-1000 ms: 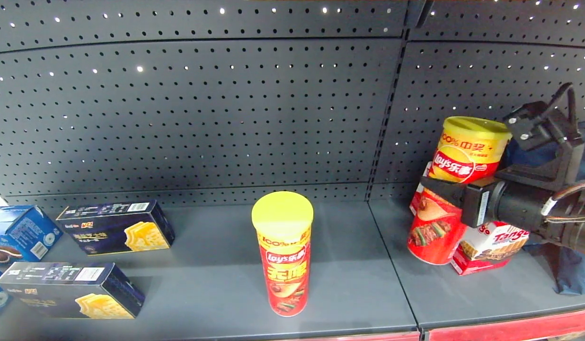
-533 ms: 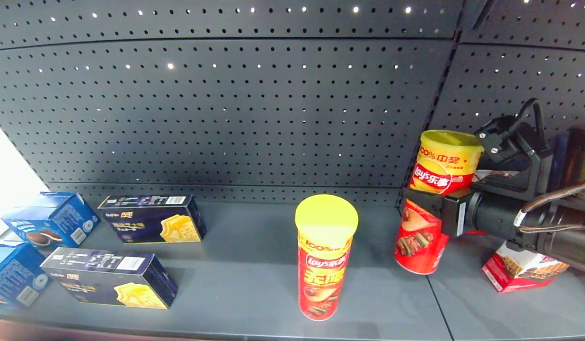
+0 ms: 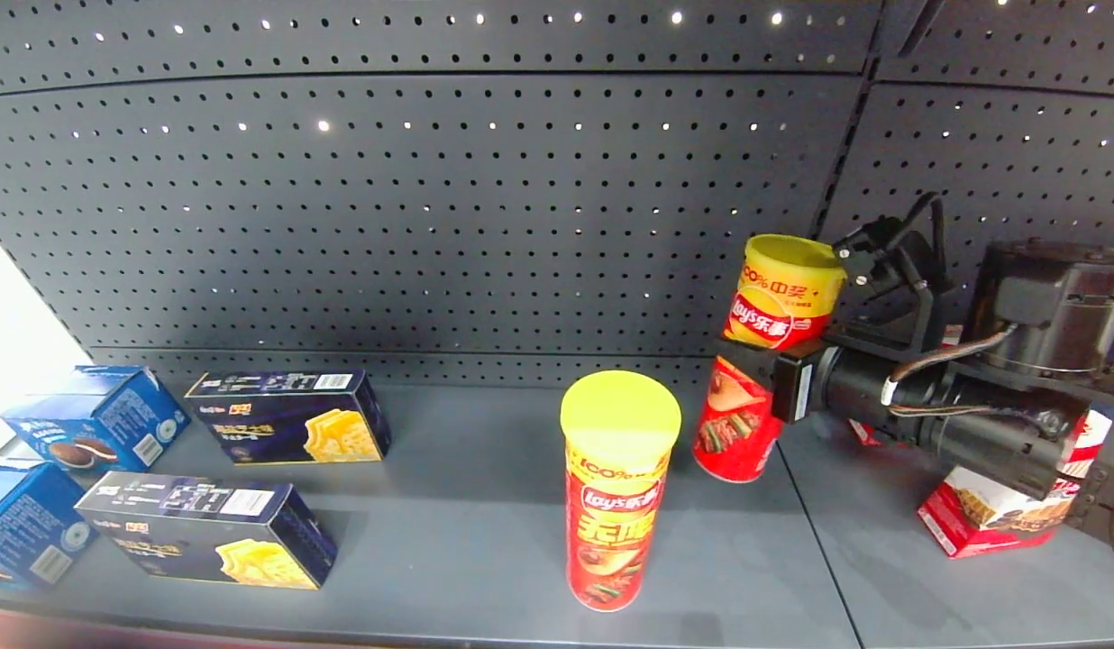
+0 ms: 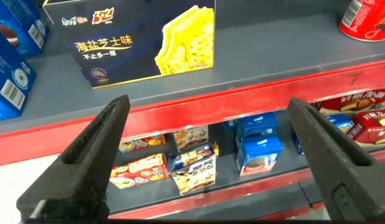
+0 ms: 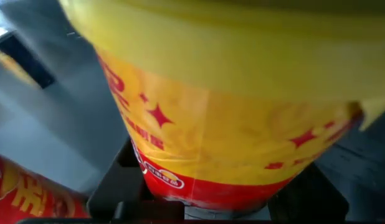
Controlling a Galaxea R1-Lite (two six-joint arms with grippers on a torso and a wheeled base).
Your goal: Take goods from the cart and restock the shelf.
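head view puts the nearest things along the lower edge of the frame. the standing chip can (image 3: 618,491) is upright on the grey shelf (image 3: 449,550) at lower centre, yellow lid up. it looks already stocked, with its label facing the aisle. at lower left, two dark cracker boxes (image 3: 210,532) lie flat, label sides forward, with blue cookie boxes (image 3: 97,419) beside them at the left edge.

nearer than all of these, the left wrist view shows the left gripper (image 4: 208,155) spread wide with nothing between its fingers. it hangs in front of the shelf's red front lip (image 4: 199,99), probably parked clear of the working arm.

further back, right of centre in the head view, the right gripper (image 3: 757,365) is clamped around the middle of the held chip can (image 3: 785,293). the can leans, its top tipped toward the right of the frame. its base is low over the shelf, behind and to the right of the standing can. whether the base touches the shelf i cannot tell. a mid-body grip leaves the base free for setting down, and this spot would keep like goods together. the right wrist view shows the same can (image 5: 230,124) between dark jaws.

a red wafer box (image 3: 990,518) sits at lower right, partly behind the arm. the pegboard back wall (image 3: 431,225) closes the scene.
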